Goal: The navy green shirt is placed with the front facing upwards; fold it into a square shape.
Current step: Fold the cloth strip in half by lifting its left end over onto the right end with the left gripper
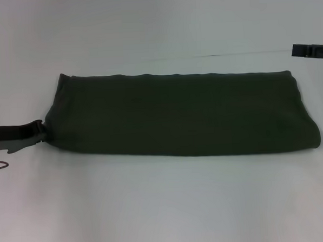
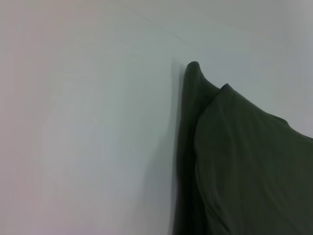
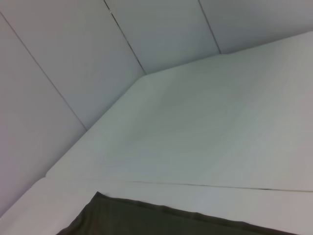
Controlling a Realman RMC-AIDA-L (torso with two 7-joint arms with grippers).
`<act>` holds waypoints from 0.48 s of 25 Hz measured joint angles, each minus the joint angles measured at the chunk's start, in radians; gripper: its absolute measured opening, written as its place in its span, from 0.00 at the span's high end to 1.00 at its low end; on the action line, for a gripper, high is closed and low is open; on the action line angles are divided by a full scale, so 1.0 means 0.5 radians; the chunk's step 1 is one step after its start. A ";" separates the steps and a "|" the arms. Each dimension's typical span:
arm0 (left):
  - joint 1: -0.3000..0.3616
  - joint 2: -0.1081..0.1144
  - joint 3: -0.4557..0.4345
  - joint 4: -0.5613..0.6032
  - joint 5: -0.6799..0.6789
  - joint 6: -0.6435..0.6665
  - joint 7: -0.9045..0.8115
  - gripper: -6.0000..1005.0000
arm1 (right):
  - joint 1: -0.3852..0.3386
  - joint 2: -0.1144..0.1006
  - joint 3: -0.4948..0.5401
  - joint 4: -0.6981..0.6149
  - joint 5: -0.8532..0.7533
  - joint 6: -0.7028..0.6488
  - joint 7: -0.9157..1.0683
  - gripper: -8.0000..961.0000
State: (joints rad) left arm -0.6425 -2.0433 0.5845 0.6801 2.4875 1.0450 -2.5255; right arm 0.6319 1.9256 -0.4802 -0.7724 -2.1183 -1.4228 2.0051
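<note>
The navy green shirt (image 1: 177,114) lies folded into a long band across the table, plain side up, with no lettering showing. At its left end, near the front corner, my left gripper (image 1: 42,131) is shut on the cloth edge, which draws to a point there. The left wrist view shows that end of the shirt (image 2: 244,161) close up, with its layers stacked. My right gripper (image 1: 311,50) hangs off the far right, above and apart from the shirt. Only the shirt's far hem (image 3: 171,220) appears in the right wrist view.
The white table (image 1: 166,207) runs wide in front of the shirt and behind it. A seam line (image 3: 195,185) crosses the table top beyond the shirt. Panelled white walls (image 3: 73,58) stand at the back.
</note>
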 joint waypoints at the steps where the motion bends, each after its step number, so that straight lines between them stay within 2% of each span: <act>1: 0.006 -0.001 -0.006 0.000 -0.006 -0.006 0.009 0.86 | 0.000 0.002 0.000 0.005 0.000 0.000 -0.001 0.06; 5: 0.046 -0.010 -0.051 0.020 -0.041 -0.007 0.067 0.99 | -0.001 0.034 0.002 0.011 0.000 0.002 -0.008 0.06; 12: 0.188 -0.027 -0.224 0.093 -0.163 0.037 0.280 0.99 | -0.005 0.130 0.018 0.015 0.083 0.015 -0.017 0.06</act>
State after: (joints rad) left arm -0.5486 -2.0571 0.4727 0.7264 2.4061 1.0636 -2.3857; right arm 0.6293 1.9904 -0.4712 -0.7648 -2.0768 -1.4152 1.9964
